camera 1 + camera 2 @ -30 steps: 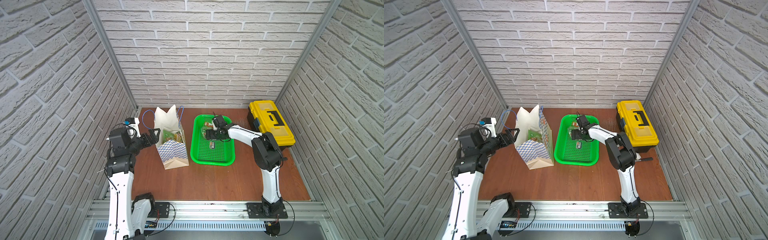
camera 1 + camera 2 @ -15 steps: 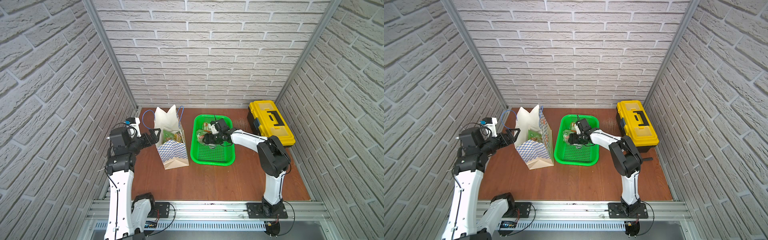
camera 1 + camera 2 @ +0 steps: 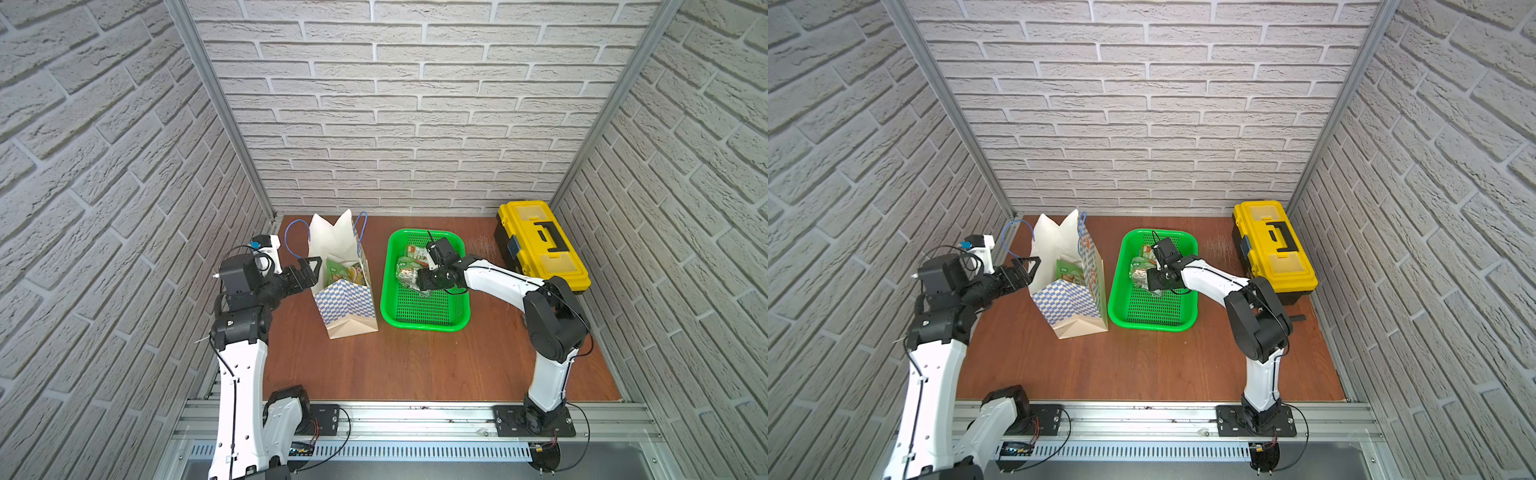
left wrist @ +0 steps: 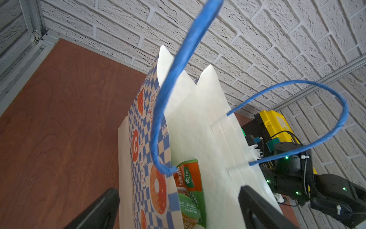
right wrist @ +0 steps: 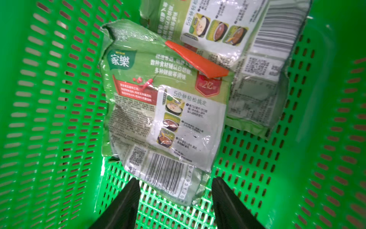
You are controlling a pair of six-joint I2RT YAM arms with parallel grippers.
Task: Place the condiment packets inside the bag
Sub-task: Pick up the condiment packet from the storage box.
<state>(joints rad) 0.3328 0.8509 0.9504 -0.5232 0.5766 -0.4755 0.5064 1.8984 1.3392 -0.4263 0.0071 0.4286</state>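
1. The desk (image 3: 415, 365) was bare wood at the front. The bag, a basket and a yellow toolbox (image 3: 540, 245) stood in a row toward the back wall, so the carry from basket to bag looked short and unobstructed.
2. The bag (image 3: 347, 299) stood upright just beside the basket, mouth open to the ceiling, with at least two packets already inside. Its blue handles (image 4: 154, 138) arched over the opening, so I judged a drop should come straight down between them.
3. The basket (image 3: 424, 320) held the remaining packets at its far end. Its perforated floor could snag a foil corner, so lifting upward seemed wiser than dragging.
4. The left tool (image 3: 309, 270) hung at the bag's open top, spread wide and holding nothing. I could not tell whether it touched the paper. Bracing that wall would help, since the bag looked light enough to tip.
5. The right tool (image 5: 176, 181) was down in the basket, spread partway, its fingers (image 5: 126, 198) either side of a packet's barcode end and not visibly pinching it.
6. That nearest packet (image 5: 164, 111) lay crumpled, partly over a second packet (image 5: 247, 69). To my eye the grip needed to bite well past the thin sealed edge. It also had to take the top sachet only, because slick foil pinched at the rim would likely slip out.
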